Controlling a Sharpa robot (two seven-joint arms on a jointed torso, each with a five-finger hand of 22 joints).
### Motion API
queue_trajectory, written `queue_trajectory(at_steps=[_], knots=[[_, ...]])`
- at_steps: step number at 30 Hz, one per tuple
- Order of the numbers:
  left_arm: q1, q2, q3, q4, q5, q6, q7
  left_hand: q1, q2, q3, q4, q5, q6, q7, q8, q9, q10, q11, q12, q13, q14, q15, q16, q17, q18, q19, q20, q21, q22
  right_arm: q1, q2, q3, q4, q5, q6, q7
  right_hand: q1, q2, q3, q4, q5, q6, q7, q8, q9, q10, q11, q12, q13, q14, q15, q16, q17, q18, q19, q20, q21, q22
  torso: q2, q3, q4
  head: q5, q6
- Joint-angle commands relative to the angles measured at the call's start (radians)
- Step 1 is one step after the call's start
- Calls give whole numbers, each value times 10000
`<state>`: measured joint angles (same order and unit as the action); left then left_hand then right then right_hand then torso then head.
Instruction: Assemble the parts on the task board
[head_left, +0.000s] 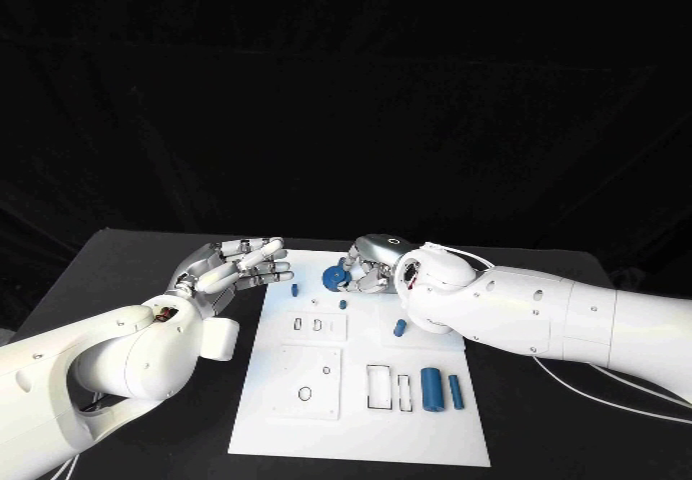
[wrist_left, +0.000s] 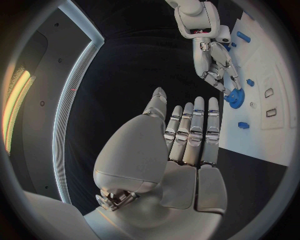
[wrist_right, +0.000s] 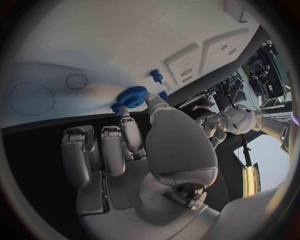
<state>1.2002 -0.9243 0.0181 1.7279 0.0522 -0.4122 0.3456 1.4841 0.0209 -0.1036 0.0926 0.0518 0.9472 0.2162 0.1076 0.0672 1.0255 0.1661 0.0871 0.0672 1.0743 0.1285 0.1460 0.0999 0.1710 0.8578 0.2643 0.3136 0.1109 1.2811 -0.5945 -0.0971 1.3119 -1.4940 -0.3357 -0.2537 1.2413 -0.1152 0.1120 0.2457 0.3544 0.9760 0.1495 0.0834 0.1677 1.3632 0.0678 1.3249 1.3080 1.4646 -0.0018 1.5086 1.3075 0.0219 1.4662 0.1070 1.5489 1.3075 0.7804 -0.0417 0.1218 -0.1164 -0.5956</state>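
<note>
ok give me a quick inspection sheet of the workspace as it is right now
surface: black table, white task board in the middle
job's things: blue gear at the board's far edge; two long blue pieces near the board's right edge; small blue pieces farther up
clutter: nothing seen
robot hands: right robot hand holds the gear; left robot hand open, fingers together, holds nothing
cables: white cables by the right arm
surroundings: black backdrop behind the table
</note>
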Motion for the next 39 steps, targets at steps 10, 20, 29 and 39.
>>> queue_trajectory(at_steps=[10,20,29,39], knots=[[13,-28,6,-43,-43,157,62,71,-1,7,-77,-1,13,44,-35,-9,10,62,-30,-11,89,10,-60,13,134,75,5,-7,-13,239,-2102,69,1890,909,-1358,619,586,-200,139,-325,21,97,-8,-41,-15,63,-26,39,146,708,-47,-81,1123,-76,666,-36,-180,2200,-39,39,-112,-6,69],[8,-4,4,-121,-48,291,95,73,-3,-1,-89,-1,14,43,-44,-8,11,64,-39,-11,83,14,-76,11,132,71,8,-13,-19,255,-4054,30,2151,2817,-1115,3065,1864,-321,498,-1218,-562,209,-73,-120,-58,-232,-111,-333,-192,640,-135,-246,883,35,362,-128,-524,1867,-87,151,-417,-167,112],[3,75,2,-223,-59,355,90,73,-3,-1,-89,-1,14,43,-44,-8,11,64,-39,-11,83,14,-76,11,132,71,8,-13,-19,-152,-4454,-45,1681,3219,-888,3717,1880,-364,479,-1264,-608,82,21,-188,-105,-331,-33,-460,-308,645,-80,-246,908,47,323,-96,-575,1825,-67,306,-536,-170,97],[-4,129,-1,-288,-66,379,83,82,-6,-3,-99,-1,19,38,-46,-7,17,61,-41,-9,81,15,-84,10,131,69,9,-15,-22,-512,-3923,-58,757,3251,-806,3436,1761,-408,350,-1235,-525,-196,104,-219,-181,-387,51,-517,-364,653,-3,-239,942,66,275,-28,-645,1769,-29,382,-508,-168,64]])
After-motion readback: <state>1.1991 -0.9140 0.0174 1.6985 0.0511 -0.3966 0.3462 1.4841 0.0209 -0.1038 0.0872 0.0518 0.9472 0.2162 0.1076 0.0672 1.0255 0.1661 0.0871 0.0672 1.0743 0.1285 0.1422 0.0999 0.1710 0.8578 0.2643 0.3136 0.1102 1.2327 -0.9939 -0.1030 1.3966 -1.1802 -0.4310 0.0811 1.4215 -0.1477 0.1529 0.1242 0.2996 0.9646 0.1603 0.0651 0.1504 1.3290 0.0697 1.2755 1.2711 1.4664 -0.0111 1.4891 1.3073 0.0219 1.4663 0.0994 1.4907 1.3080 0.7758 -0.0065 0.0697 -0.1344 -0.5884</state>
